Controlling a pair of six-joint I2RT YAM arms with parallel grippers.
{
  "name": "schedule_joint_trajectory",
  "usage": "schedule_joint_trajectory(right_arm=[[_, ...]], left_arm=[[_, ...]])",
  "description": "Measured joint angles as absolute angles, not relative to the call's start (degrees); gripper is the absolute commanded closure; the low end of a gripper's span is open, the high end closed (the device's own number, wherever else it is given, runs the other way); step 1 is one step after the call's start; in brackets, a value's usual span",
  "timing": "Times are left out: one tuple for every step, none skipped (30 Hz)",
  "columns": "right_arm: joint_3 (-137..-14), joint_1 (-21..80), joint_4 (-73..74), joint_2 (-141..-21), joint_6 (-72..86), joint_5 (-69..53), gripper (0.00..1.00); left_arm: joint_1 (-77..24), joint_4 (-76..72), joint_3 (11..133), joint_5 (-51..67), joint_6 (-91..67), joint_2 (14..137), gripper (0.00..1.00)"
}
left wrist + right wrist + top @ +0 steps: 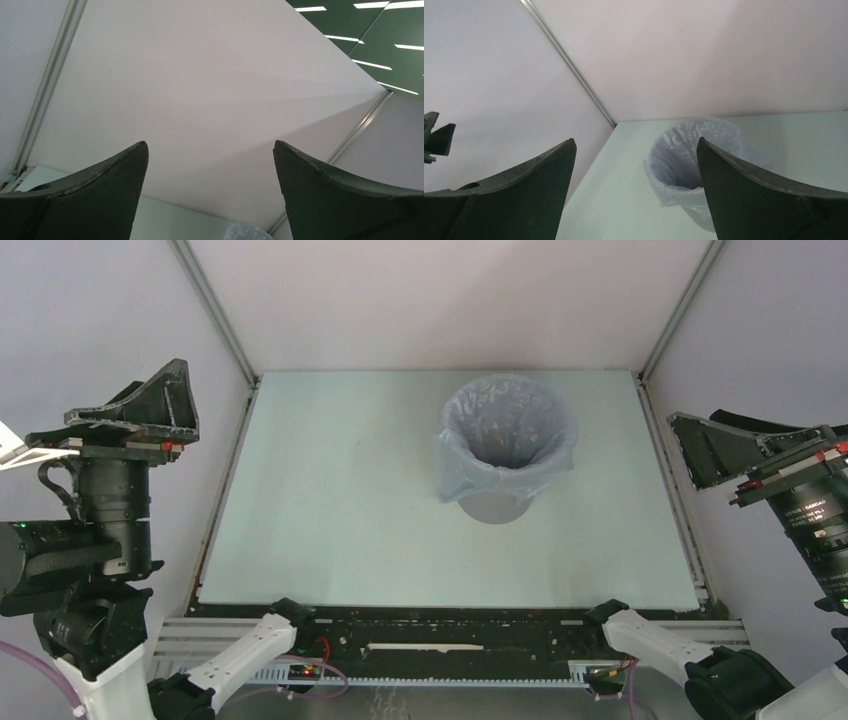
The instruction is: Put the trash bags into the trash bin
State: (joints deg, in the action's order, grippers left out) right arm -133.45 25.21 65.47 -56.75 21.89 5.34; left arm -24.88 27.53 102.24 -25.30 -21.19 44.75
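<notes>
The trash bag [508, 430] is pale blue wrinkly film. It lines the trash bin, its rim folded out over the bin's edge, mouth open and dark inside. Only the grey base of the trash bin [492, 507] shows below the film, standing upright at the back right of the table. My left gripper [140, 405] is open and empty, raised at the far left, well away from the bin. My right gripper [725, 440] is open and empty, raised at the far right. The right wrist view shows the bag [684, 150] and the bin base [703, 222] beyond my open right gripper [635, 142]. The left wrist view shows my open left gripper [210, 145] and a bit of the bag [245, 231].
The pale green table [330, 510] is walled by white panels with metal corner posts [215, 305]. A black rail [440, 625] runs along the near edge between the arm bases.
</notes>
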Motion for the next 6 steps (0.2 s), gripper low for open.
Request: schedule_joint_trajectory(right_arm=[[-133.38, 25.23, 65.28, -56.75, 22.02, 5.56, 0.0], [-133.19, 25.21, 64.97, -56.73, 22.22, 5.96, 0.0], [-132.88, 25.23, 64.49, -56.62, 22.5, 6.5, 0.0], [-132.38, 25.21, 64.01, -56.45, 22.76, 7.07, 0.0], [-131.83, 25.23, 63.72, -56.27, 23.05, 7.53, 0.0], [-131.52, 25.23, 63.66, -56.23, 23.29, 7.92, 0.0]], left_arm=[[-24.88, 27.55, 102.24, -25.47, -20.95, 44.75, 0.0], [-24.88, 27.55, 102.21, -25.82, -20.91, 44.75, 0.0], [-24.88, 27.53, 102.13, -26.09, -20.93, 44.73, 0.0], [-24.88, 27.55, 102.04, -26.41, -20.95, 44.73, 0.0], [-24.88, 27.55, 101.86, -26.68, -20.99, 44.71, 0.0], [-24.88, 27.55, 101.67, -26.83, -21.06, 44.69, 0.0]])
